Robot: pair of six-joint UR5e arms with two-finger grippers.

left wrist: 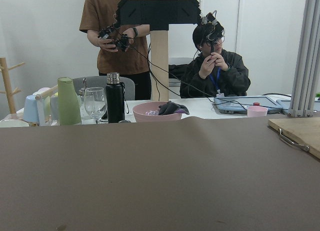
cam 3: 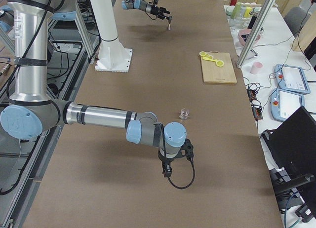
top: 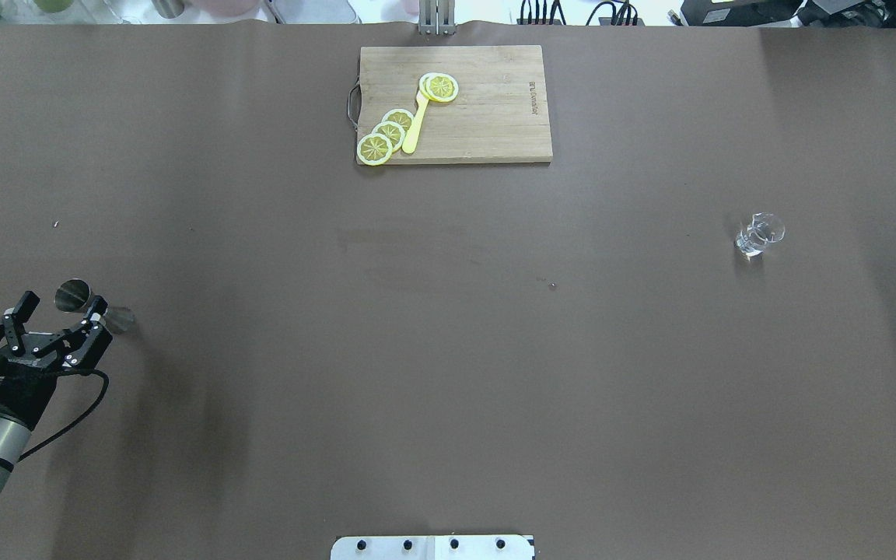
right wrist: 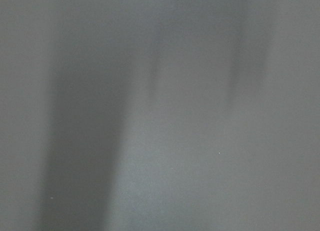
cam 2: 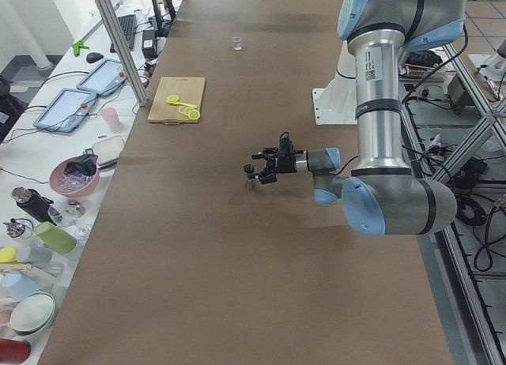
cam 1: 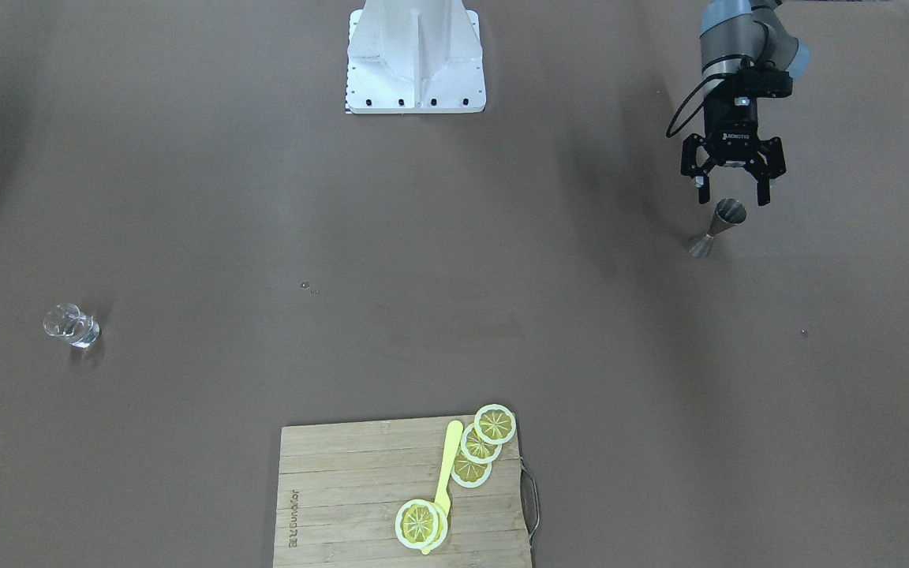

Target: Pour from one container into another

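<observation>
Where it stands upright, the steel jigger (cam 1: pixel 716 227) looks hourglass-shaped.

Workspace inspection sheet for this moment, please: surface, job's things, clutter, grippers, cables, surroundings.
Surface: brown table, a few small specks near the middle.
Job's things: metal jigger upright on the robot's left side; clear glass upright far off on its right, contents unclear.
Clutter: cutting board with lemon slices and a yellow utensil.
Grippers: left gripper open, jaws spread at the jigger's top, not closed on it; right gripper low over the table, open.
Cables: black cable looping from the left wrist.
Surroundings: two people, bottles, cups and a pink bowl beyond the table.
</observation>
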